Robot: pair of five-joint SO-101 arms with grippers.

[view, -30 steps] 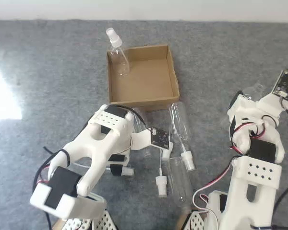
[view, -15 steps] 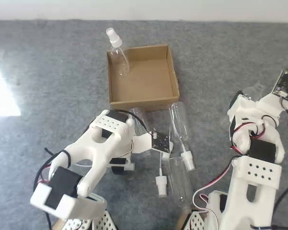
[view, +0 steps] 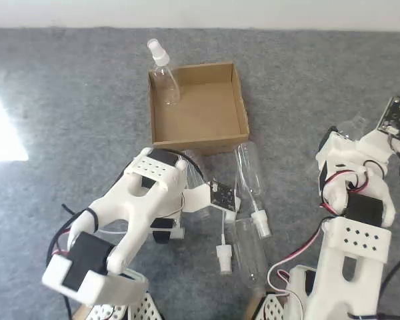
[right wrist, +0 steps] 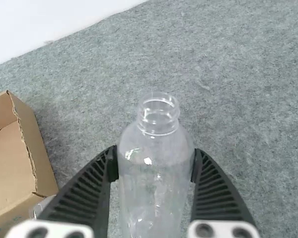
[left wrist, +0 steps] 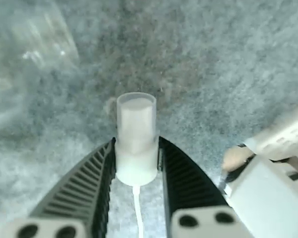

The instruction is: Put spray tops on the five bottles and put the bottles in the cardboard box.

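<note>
Spray top of white plastic (left wrist: 135,124) sits pinched in your left end effector (left wrist: 135,145), over the grey desk (left wrist: 213,59). The clear, open-necked plastic bottle (right wrist: 158,134) is clamped in your right end effector (right wrist: 154,158), well apart from it. Mind the thin dip tube (left wrist: 137,210): approach off-axis and it likely catches the rim, bends, or twists the smooth bottle loose. One capped bottle (view: 167,83) leans in the brown cardboard box (view: 241,100).
</note>
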